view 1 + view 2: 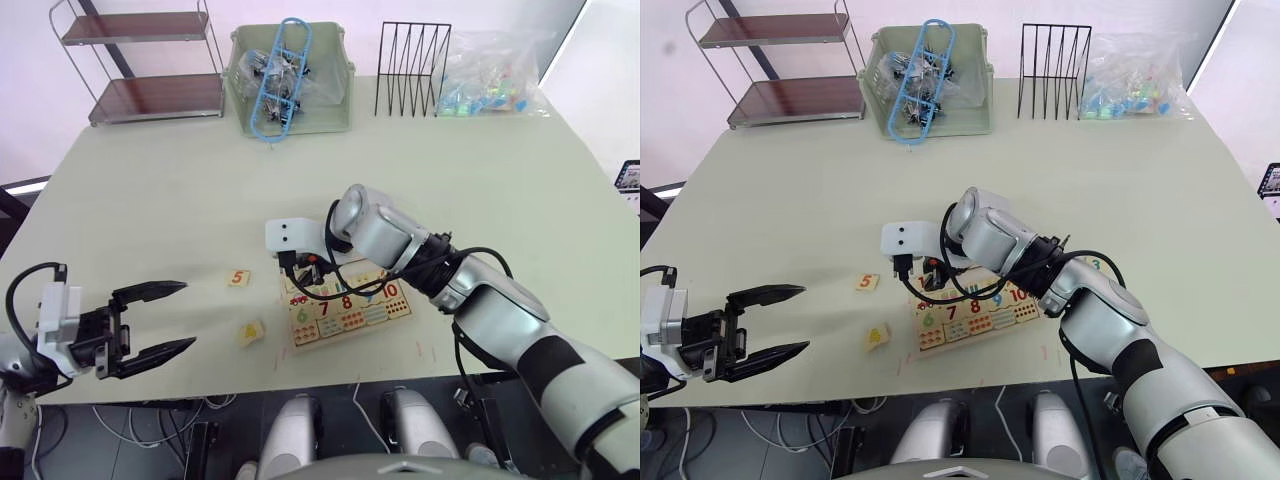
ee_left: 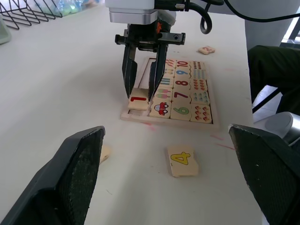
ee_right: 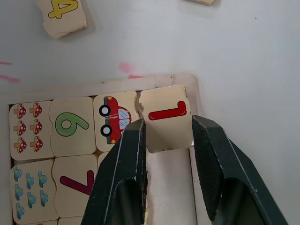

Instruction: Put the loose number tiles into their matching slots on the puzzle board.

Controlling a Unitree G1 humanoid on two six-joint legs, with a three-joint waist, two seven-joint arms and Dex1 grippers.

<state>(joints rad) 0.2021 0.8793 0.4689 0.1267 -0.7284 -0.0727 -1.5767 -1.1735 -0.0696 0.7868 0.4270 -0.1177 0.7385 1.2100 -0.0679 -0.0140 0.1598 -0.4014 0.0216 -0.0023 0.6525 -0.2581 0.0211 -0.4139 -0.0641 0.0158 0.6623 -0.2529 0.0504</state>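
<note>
Right now the right gripper has its fingers clamped on the red 1 tile, one finger on each side edge — tile sits at the corner slot of the puzzle board, beside the red car picture, at the near end of the empty row of slots. It looks slightly tilted, not fully seated, though I can't be sure. Slot lies directly under the tile, so the coming move, I'd judge, is a short push straight down, then release; row's long axis runs away from the corner along the board's edge.

Left gripper hovers low over the counter w/ fingers wide apart, holding nothing. It's the nearer arm to the two loose tiles off the board — 4 tile just ahead of it, 5 tile a bit further. A 3 tile lies on the counter beyond the board's far side.
</note>
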